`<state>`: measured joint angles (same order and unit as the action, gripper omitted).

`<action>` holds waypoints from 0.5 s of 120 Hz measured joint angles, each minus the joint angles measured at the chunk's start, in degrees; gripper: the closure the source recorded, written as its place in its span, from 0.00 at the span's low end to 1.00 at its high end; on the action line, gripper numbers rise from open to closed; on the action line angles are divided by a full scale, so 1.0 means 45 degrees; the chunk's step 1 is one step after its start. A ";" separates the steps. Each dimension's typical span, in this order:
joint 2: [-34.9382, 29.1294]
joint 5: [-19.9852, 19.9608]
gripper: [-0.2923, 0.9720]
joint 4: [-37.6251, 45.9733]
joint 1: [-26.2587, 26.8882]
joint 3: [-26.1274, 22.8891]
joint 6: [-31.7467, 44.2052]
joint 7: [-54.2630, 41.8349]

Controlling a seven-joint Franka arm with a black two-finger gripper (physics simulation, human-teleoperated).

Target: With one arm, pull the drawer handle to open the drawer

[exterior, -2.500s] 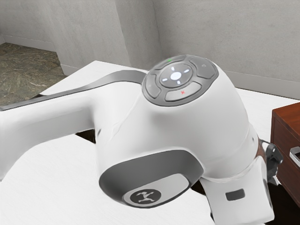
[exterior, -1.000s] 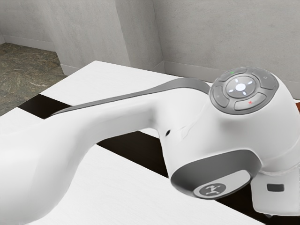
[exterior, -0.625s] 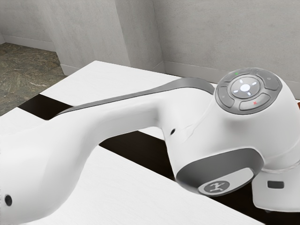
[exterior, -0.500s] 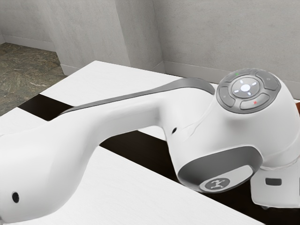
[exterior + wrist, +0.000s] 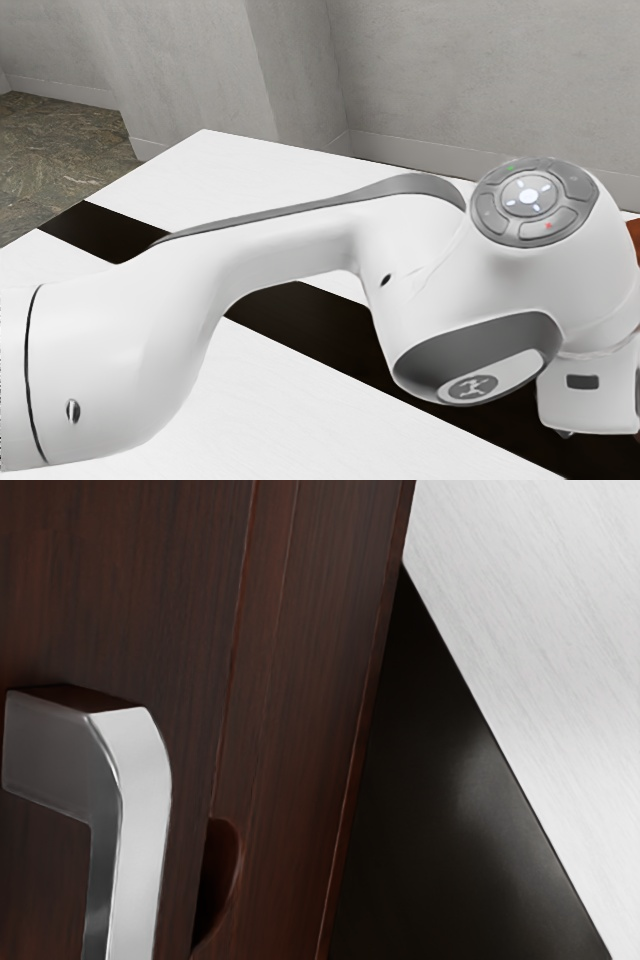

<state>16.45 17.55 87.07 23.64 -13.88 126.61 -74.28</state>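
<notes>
Steel handle's [image 5: 122, 800] right in front of the hand, on the dark wood drawer [image 5: 150, 590] at the exterior view's right edge. Arm [image 5: 300, 265] reaches across the counter [image 5: 250, 175] to line up the pull, I reckon. Claw [image 5: 568, 430] open or closed? Can't tell.

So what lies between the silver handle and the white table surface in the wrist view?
The wrist view shows dark wood panelling, then a black strip, between the handle and the white table surface.

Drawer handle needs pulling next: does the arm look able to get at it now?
Probably yes: the wrist view shows the silver handle close ahead on the drawer front, nothing between.
</notes>
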 joint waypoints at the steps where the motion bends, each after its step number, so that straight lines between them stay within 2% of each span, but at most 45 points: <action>1: 0.0012 0.0001 0.23 -0.0001 0.0001 0.0001 0.0003 -0.0002; 60: 0.0191 0.0111 0.23 0.0053 -0.0002 0.0003 0.0055 -0.0075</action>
<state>17.31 18.05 87.31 23.63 -13.87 126.86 -74.62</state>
